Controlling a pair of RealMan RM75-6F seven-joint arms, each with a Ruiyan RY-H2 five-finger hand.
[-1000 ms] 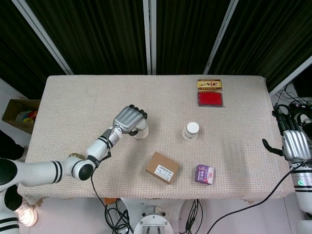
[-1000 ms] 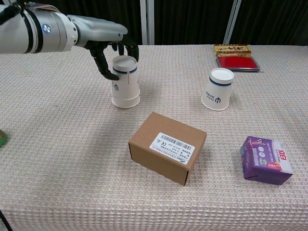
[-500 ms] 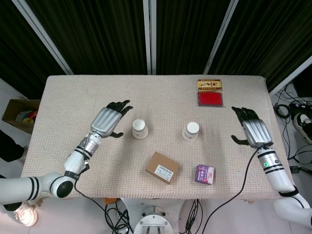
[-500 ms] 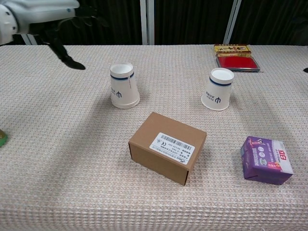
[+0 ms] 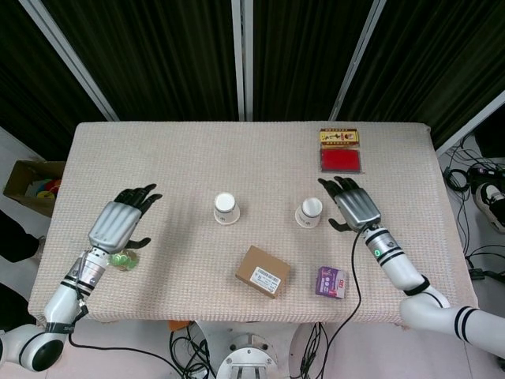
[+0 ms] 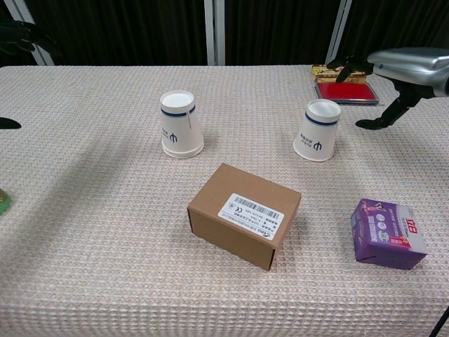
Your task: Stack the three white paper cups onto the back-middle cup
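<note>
An upside-down stack of white paper cups (image 5: 226, 208) (image 6: 181, 123) with a blue band stands left of the table's middle, nothing touching it. A single upside-down white cup (image 5: 309, 212) (image 6: 318, 130) stands to its right. My right hand (image 5: 355, 205) (image 6: 401, 67) hovers just right of that single cup, fingers spread, holding nothing and apart from the cup. Far out to the left, over the table's left part, my left hand (image 5: 118, 225) is spread and empty. In the chest view only its dark fingertips (image 6: 15, 36) show at the left edge.
A brown cardboard box (image 5: 263, 271) (image 6: 244, 214) lies in front of the cups, a small purple box (image 5: 331, 282) (image 6: 389, 233) to its right. A red case (image 5: 340, 160) (image 6: 347, 91) and a patterned box (image 5: 339, 136) sit at the back right. A green object (image 5: 120, 259) lies under my left hand.
My left hand let go of the cup stack and drew back to the left. My right hand came in from the table's right edge to just beside the single cup.
</note>
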